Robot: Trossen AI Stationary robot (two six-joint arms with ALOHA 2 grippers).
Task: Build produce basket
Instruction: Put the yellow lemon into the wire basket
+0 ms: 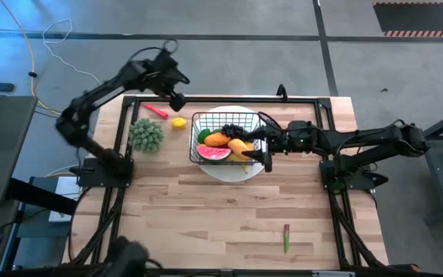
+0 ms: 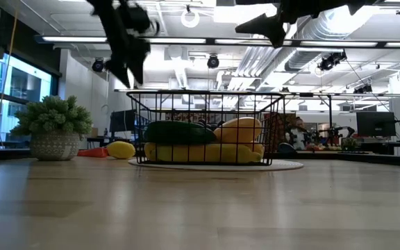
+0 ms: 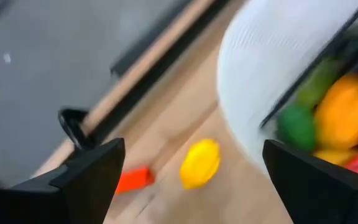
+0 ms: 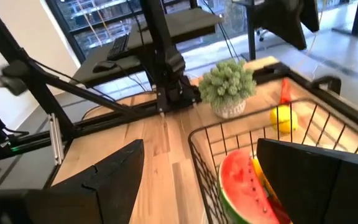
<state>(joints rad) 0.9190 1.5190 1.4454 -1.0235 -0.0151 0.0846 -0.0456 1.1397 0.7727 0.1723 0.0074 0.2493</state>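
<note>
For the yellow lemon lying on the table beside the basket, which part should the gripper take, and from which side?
Grip the lemon across its short middle, coming straight down from above. It lies free on the table, between the red piece and the basket, and the open left gripper is already above it.

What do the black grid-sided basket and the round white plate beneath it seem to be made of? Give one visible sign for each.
Black grid-sided basket: probably metal wire with a dark coating, judging by its thin, rigid open grid. Round white plate: possibly plastic or ceramic; smooth, uniform white surface, material uncertain.
</note>
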